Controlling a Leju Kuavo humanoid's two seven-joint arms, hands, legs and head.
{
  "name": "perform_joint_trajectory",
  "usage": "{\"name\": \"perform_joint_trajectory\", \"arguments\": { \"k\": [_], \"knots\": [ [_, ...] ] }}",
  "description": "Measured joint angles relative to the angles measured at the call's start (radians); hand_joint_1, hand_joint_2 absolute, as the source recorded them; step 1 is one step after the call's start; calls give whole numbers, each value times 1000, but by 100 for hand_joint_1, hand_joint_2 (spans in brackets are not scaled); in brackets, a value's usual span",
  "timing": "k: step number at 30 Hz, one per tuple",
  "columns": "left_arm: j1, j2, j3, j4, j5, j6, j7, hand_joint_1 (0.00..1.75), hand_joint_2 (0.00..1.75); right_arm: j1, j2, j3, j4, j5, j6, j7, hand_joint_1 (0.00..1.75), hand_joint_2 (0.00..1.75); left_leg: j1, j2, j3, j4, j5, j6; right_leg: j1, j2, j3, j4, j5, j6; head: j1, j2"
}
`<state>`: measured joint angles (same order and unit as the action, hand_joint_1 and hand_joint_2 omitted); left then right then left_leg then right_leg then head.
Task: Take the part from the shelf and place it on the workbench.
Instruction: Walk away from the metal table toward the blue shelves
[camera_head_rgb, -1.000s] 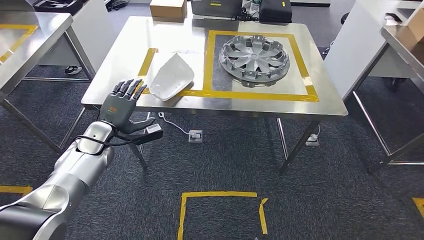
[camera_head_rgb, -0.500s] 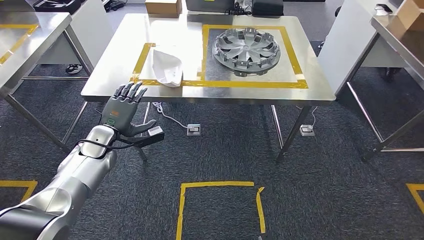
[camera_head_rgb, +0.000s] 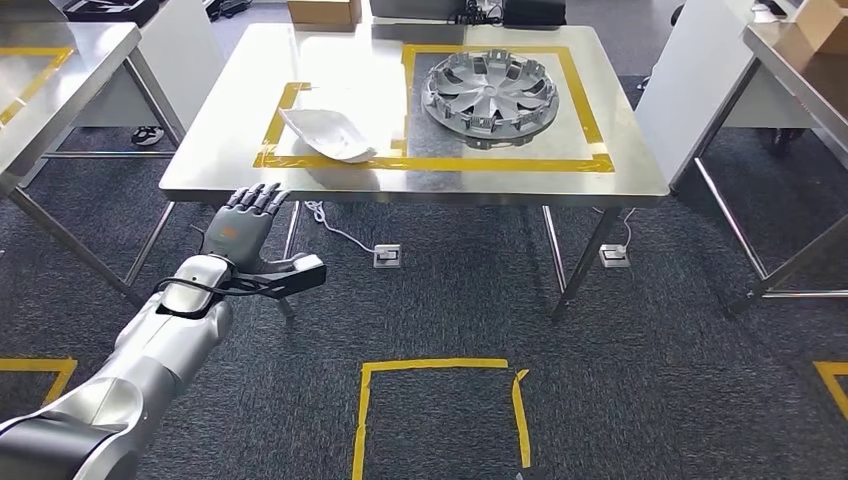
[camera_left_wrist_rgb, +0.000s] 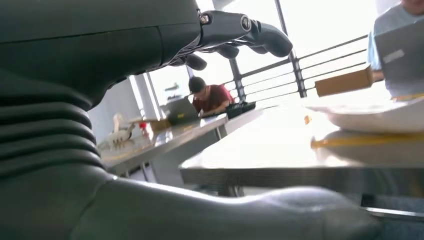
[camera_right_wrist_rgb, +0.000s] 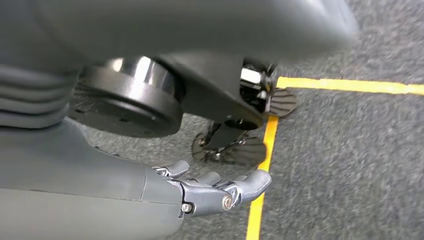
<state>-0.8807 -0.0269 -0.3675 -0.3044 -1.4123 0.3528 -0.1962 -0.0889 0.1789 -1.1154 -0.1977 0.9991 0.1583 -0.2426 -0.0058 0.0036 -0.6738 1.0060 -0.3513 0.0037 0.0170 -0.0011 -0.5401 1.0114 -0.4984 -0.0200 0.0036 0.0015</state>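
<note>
Left hand (camera_head_rgb: 243, 228) open, empty, below desk (camera_head_rgb: 200, 180) edge; white part (camera_head_rgb: 328, 134) on desk beside hubcap (camera_head_rgb: 490, 92). Right hand (camera_right_wrist_rgb: 215, 192) empty, fingers loosely apart.

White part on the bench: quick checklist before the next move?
1. White part rests on the workbench: ok.
2. Part sits fully within the left yellow tape outline: not ok, its near edge overlaps the front strip.
3. Left hand released and holding nothing, fingers spread, below the bench edge: ok.
4. Right hand holds nothing, hanging over the carpet: ok.
5. Part apart from the wheel cover in the neighbouring outline: ok.
6. Part stable where it lies: cannot tell.
</note>
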Motion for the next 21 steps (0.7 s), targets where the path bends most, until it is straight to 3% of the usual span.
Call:
{"name": "perform_joint_trajectory", "arguments": {
  "k": [6,7,10,11,21],
  "knots": [
    [103,-1,32,0,124,-40,26,0,175,18,-11,73,-3,-87,-21,27,0,175,0,0,-3,0,0,0,-2,0,-4,0,0,1,0,0],
    [120,-1,38,0,147,-46,29,0,175,21,-13,88,-5,-103,-24,30,0,131,0,0,-3,0,0,0,-2,0,-4,0,0,1,0,0],
    [170,-1,55,0,216,-62,37,0,44,33,-21,136,-12,-152,-31,42,0,0,0,0,-4,0,-1,1,-3,0,-4,0,0,1,0,0],
    [184,-1,60,-1,236,-67,40,0,0,36,-24,151,-15,-166,-34,45,0,0,0,0,-4,0,-1,1,-3,0,-5,0,0,1,0,0],
    [344,1,110,-13,452,-119,68,0,0,72,-50,320,-46,-319,-57,81,0,0,0,0,-5,0,-1,2,-3,0,-5,0,-1,2,0,0]
  ]
}}
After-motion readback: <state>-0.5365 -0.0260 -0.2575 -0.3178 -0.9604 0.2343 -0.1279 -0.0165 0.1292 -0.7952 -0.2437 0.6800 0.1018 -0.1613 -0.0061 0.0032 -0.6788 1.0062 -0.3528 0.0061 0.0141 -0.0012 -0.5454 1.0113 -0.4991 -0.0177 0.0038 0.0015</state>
